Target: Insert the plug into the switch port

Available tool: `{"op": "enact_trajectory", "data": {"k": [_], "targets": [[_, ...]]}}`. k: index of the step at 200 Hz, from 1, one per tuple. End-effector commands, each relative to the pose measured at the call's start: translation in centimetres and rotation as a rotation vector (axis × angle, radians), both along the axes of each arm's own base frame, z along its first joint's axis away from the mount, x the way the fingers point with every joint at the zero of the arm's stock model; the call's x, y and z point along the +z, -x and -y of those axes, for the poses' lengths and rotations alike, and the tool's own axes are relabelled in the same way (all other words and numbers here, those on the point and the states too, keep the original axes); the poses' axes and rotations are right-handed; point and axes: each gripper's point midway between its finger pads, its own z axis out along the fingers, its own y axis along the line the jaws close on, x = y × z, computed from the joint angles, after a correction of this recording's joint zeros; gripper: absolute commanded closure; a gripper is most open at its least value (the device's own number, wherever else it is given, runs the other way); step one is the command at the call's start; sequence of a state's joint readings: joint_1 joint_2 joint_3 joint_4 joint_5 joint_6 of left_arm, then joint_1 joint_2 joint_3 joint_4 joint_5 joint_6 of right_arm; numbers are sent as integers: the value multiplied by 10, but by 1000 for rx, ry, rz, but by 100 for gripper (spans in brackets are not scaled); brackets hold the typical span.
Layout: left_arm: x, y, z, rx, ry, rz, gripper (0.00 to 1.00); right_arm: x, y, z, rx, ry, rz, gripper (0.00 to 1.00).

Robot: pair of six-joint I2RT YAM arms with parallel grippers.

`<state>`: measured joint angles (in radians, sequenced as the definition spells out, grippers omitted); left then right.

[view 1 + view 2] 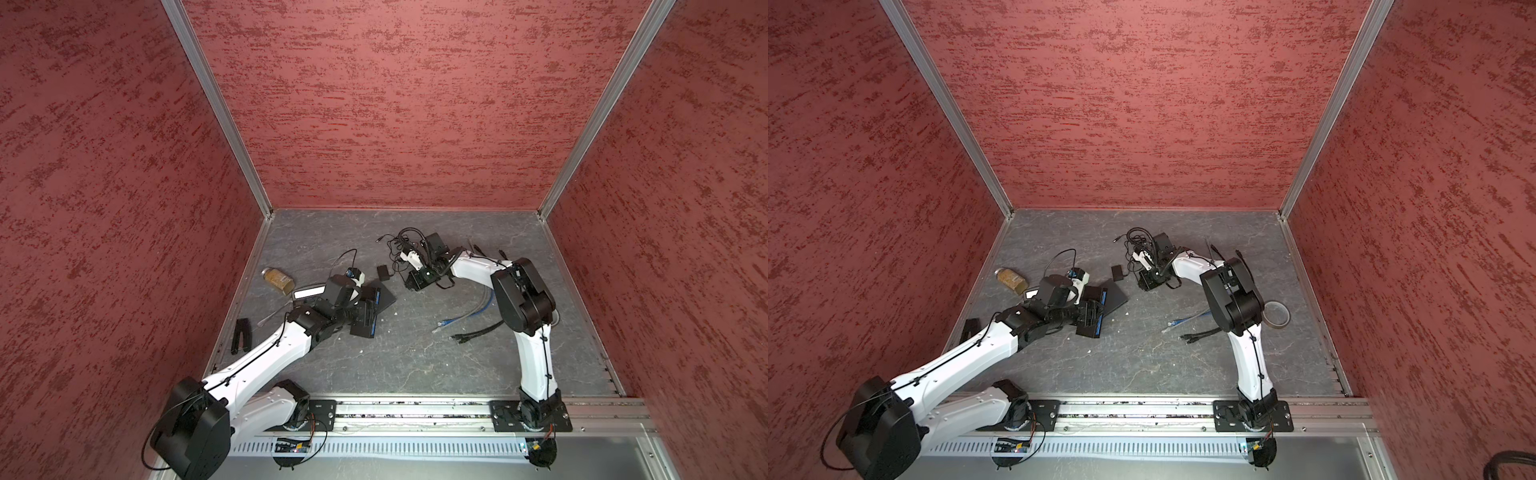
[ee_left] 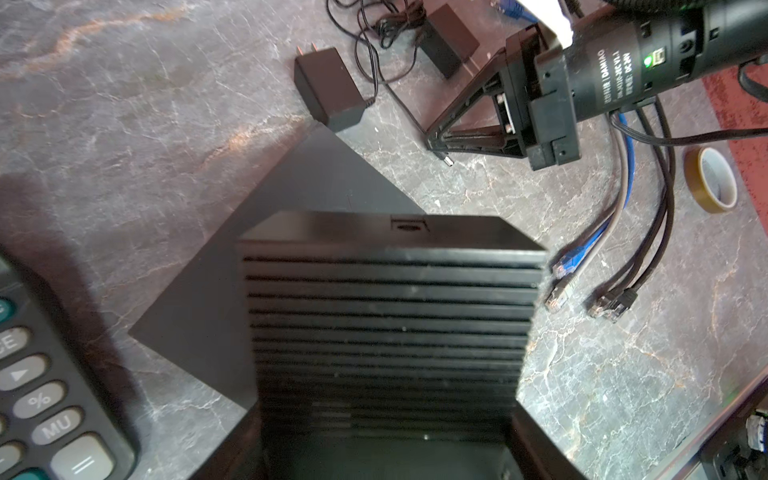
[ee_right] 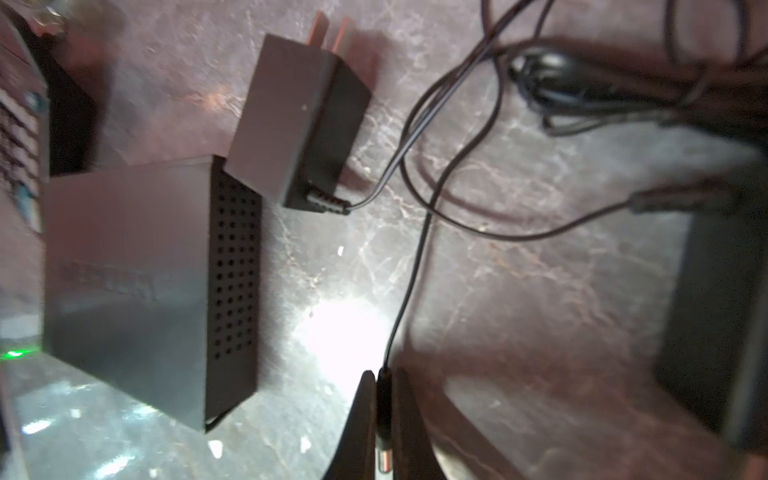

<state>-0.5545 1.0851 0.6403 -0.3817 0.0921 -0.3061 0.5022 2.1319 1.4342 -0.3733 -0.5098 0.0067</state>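
Note:
My right gripper [image 3: 383,378] is shut on the plug [image 3: 383,415], a thin black barrel plug whose metal tip pokes out behind the fingers. Its thin cable runs to a small black adapter [image 3: 299,120] lying on the floor. In both top views this gripper [image 1: 409,286] [image 1: 1144,286] hangs low, near the middle. My left gripper [image 2: 384,415] [image 1: 368,313] grips a wide black ribbed box [image 2: 390,316], the switch as far as I can tell. A small port [image 2: 409,226] shows on its far edge. The plug [image 2: 448,161] is a short way beyond that edge, apart from it.
A flat dark box [image 3: 124,282] with a perforated side lies partly under the ribbed box. A calculator [image 2: 41,395], loose network cables [image 2: 569,262], a tape roll [image 2: 710,178], a jar [image 1: 277,280] and a second adapter [image 1: 436,243] with tangled cord lie around.

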Motion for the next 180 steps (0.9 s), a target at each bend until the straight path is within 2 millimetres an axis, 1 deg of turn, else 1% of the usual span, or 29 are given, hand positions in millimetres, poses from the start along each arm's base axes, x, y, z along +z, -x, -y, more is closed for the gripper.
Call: {"op": "enact_trajectory", "data": {"k": [1, 18, 29, 52, 77, 98, 115, 141, 152, 180], "targets": [[16, -9, 8, -16, 10, 60, 48, 50, -13, -21, -82, -201, 39, 96], [15, -8, 11, -21, 8, 62, 48, 61, -17, -17, -146, -224, 67, 97], [15, -7, 12, -25, 7, 63, 48, 65, -21, -10, -197, -211, 90, 98], [14, -8, 13, -23, 4, 65, 48, 62, -25, 13, -317, -132, 120, 98], [12, -7, 14, -25, -1, 64, 48, 47, -18, 40, -407, -15, 113, 99], [12, -8, 14, -23, -6, 66, 48, 33, -8, 56, -438, 62, 92, 99], [10, -8, 14, -21, -9, 64, 48, 17, 0, 69, -454, 138, 63, 99], [7, -8, 14, -21, -11, 61, 48, -1, 11, 76, -444, 195, 20, 99], [7, -8, 14, -21, -12, 59, 48, -5, 16, 77, -437, 203, 2, 98], [7, -9, 14, -23, -14, 59, 48, -12, 26, 80, -421, 239, -41, 92]]}}
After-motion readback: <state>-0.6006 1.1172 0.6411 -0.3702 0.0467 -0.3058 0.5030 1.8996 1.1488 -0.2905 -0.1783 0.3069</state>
